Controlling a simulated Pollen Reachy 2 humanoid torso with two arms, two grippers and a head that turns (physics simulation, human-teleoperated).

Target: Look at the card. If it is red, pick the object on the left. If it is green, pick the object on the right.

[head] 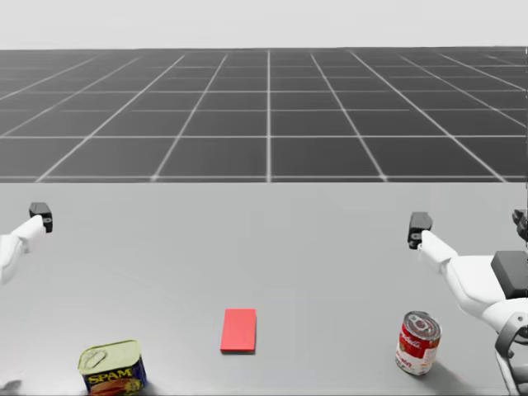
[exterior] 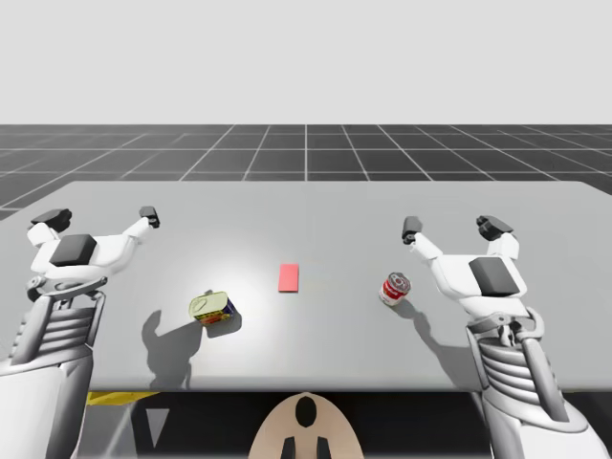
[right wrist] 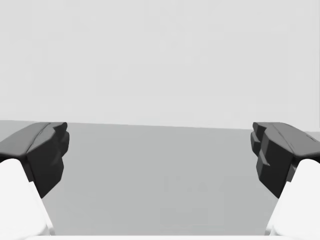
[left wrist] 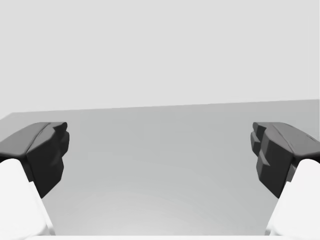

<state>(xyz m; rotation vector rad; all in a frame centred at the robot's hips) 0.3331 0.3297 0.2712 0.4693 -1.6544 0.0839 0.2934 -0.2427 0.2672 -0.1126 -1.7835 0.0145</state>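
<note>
A red card [exterior: 289,277] [head: 238,330] lies flat at the middle of the grey table [exterior: 306,206]. Left of it stands a blue and yellow tin [exterior: 211,308] [head: 112,368]. Right of the card stands a red and white can [exterior: 394,288] [head: 417,342], upright. My left gripper [exterior: 99,217] [left wrist: 160,155] hangs open over the table's left side, behind and left of the tin, with nothing between its fingers. My right gripper [exterior: 454,228] [right wrist: 160,155] is open too, behind and right of the can, holding nothing.
The table's front edge [exterior: 306,390] runs just ahead of the tin and can. Beyond the far edge lies a dark gridded floor [head: 268,107]. Bare grey tabletop stretches ahead of both grippers.
</note>
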